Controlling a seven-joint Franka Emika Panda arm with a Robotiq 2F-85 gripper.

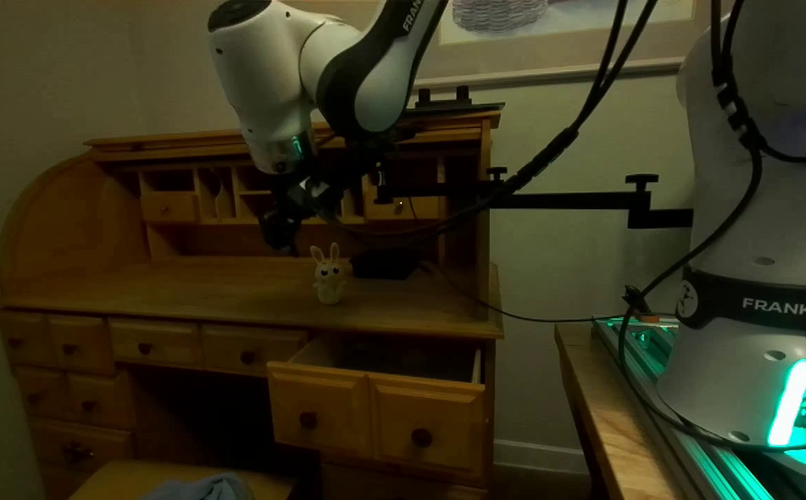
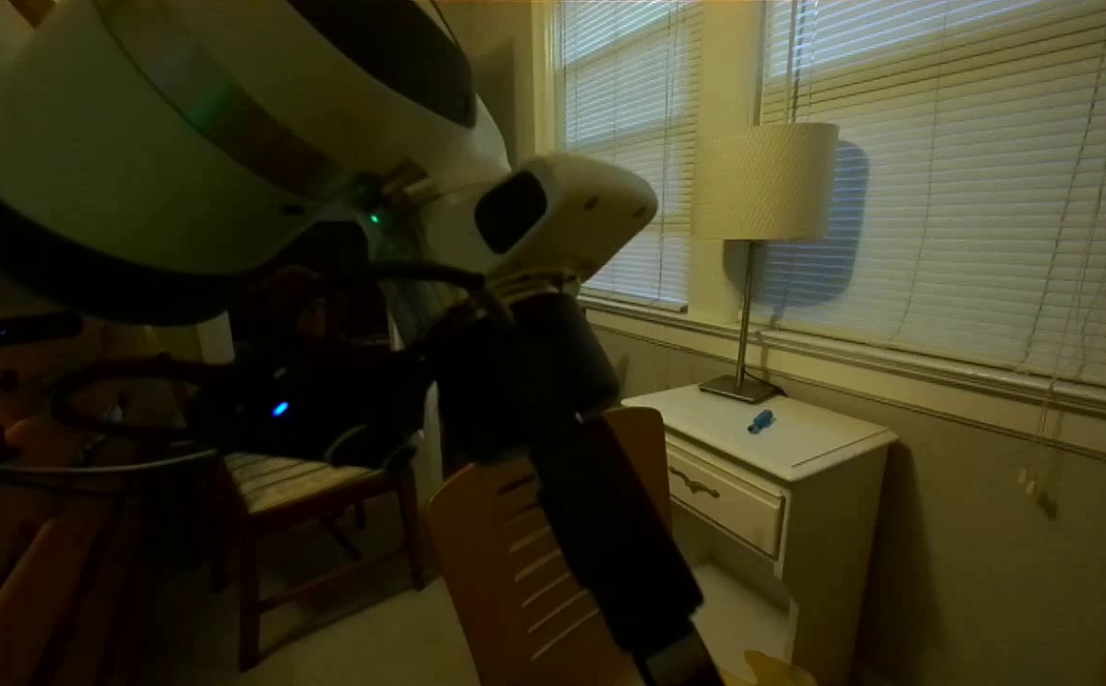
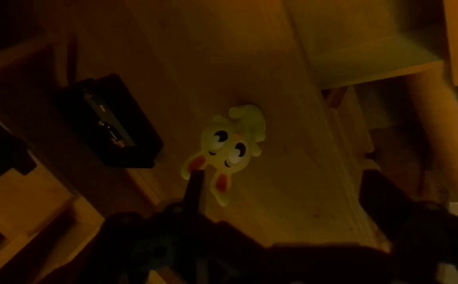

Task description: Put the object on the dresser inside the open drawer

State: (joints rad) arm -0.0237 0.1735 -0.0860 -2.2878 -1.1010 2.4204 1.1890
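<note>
The object is a small pale cream bunny figurine (image 1: 329, 279) standing upright on the top of the honey-brown dresser (image 1: 166, 286). In the wrist view the bunny (image 3: 229, 146) is seen from above, its ears overlapping the left fingertip in the picture. The open drawer (image 1: 376, 417) is pulled out below the desktop at its right end; its side wall shows at upper right in the wrist view (image 3: 382, 59). My gripper (image 3: 284, 175) is open and empty, its fingers wide apart. In an exterior view the gripper (image 1: 281, 236) hangs above the desktop, left of and higher than the bunny.
A black box (image 1: 384, 264) sits on the desktop close behind the bunny, with a cable. Cubbyholes (image 1: 219, 194) rise behind the gripper. A black bracket arm (image 1: 562, 201) crosses in from the robot base. A blue cloth (image 1: 201, 486) lies on a seat in front.
</note>
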